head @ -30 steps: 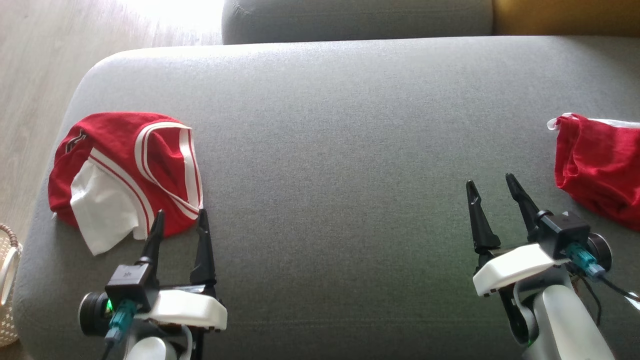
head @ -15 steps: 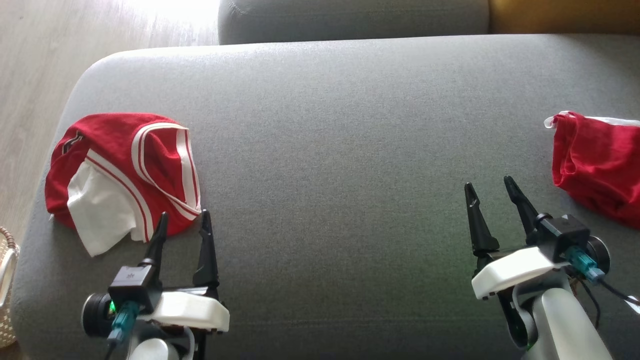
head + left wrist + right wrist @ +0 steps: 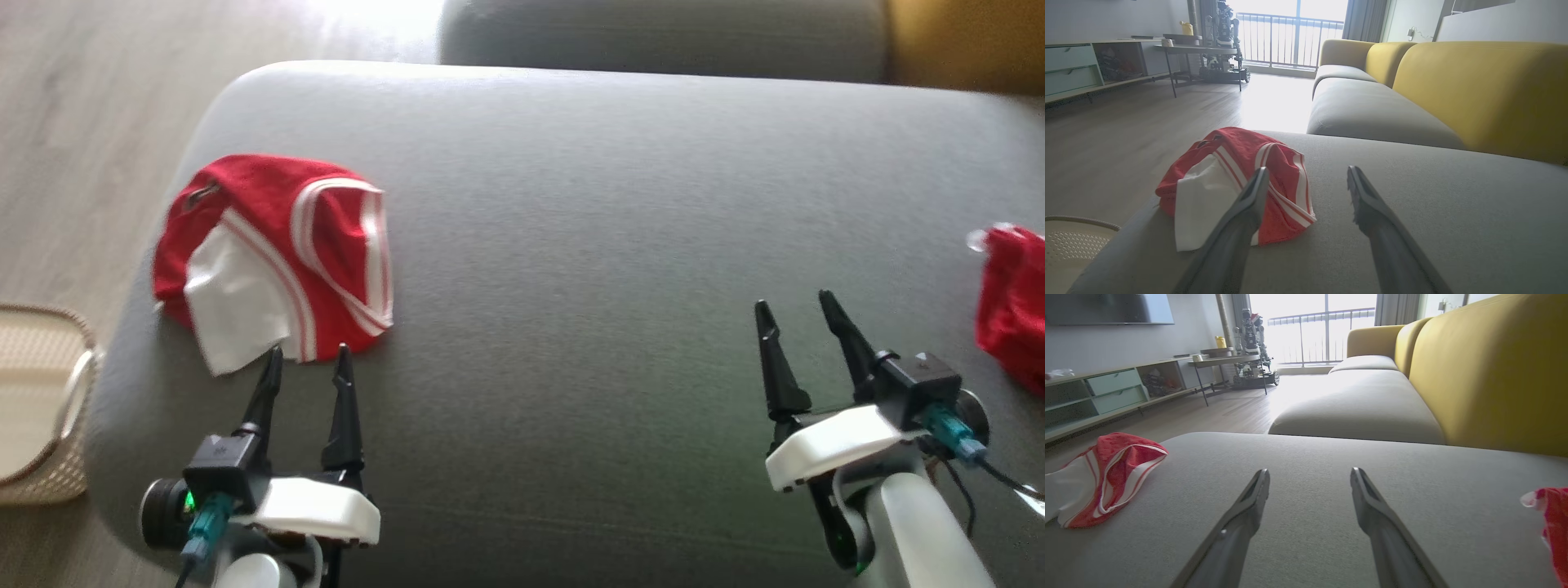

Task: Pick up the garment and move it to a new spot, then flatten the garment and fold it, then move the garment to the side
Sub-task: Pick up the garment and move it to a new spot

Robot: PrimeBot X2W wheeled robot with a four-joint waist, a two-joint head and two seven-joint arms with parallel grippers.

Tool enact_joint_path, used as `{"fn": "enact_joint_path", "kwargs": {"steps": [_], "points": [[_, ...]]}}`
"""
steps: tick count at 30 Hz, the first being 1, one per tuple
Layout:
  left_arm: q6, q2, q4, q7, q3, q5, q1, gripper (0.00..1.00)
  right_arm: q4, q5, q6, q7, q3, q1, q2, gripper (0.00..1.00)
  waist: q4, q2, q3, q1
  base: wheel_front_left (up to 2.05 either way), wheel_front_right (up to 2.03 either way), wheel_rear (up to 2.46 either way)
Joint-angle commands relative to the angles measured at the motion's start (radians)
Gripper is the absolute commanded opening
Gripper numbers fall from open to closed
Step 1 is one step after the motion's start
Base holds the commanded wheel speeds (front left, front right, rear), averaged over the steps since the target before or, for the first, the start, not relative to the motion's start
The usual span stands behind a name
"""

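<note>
A red garment with white stripes and a white panel (image 3: 277,253) lies bunched at the left end of the grey sofa cushion (image 3: 571,204); it also shows in the left wrist view (image 3: 1237,147) and the right wrist view (image 3: 1114,473). My left gripper (image 3: 309,353) is open, its fingertips right at the garment's near edge, nothing between them (image 3: 1306,169). A second red garment (image 3: 1012,318) lies crumpled at the cushion's right edge (image 3: 1553,522). To its left my right gripper (image 3: 793,300) hangs open over bare cushion (image 3: 1309,470).
A pale woven basket (image 3: 41,400) stands on the wooden floor beside the cushion's left end (image 3: 1073,245). Another grey seat (image 3: 653,33) lies beyond the cushion. A yellow backrest (image 3: 1474,90) runs along that seat's right side. The cushion's middle is bare.
The whole picture has shifted right, so the camera has turned left; more of the basket shows and less of the right-hand garment. Both grippers stay open.
</note>
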Motion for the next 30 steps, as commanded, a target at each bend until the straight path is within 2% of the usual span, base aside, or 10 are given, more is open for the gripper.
{"fn": "enact_joint_path", "kwargs": {"steps": [1, 12, 18, 30], "points": [[0.002, 0.001, -0.03, -0.005, 0.046, 0.006, -0.033, 1.0, -0.029, 0.015, 0.0, -0.009, 0.039, -0.007, 0.007, 1.0, 0.06, -0.0001, -0.003, 0.0001, 0.0, 0.0, 0.0], [-0.009, 0.001, -0.037, -0.005, 0.086, 0.007, -0.009, 1.0, -0.02, 0.047, 0.0, -0.009, 0.131, 0.001, 0.007, 1.0, 0.236, -0.0001, -0.02, 0.0001, 0.0, 0.0, 0.0], [-0.008, 0.001, -0.04, -0.005, 0.09, 0.009, 0.011, 1.0, -0.011, 0.053, 0.0, -0.009, 0.145, 0.008, 0.007, 1.0, 0.295, -0.0001, -0.033, 0.0001, 0.0, 0.0, 0.0], [0.0, 0.001, -0.06, -0.005, 0.106, 0.012, 0.035, 1.0, 0.007, 0.062, 0.0, -0.01, 0.182, -0.006, 0.007, 1.0, 0.308, -0.0001, -0.039, 0.0001, 0.0, 0.0, 0.0]]}}
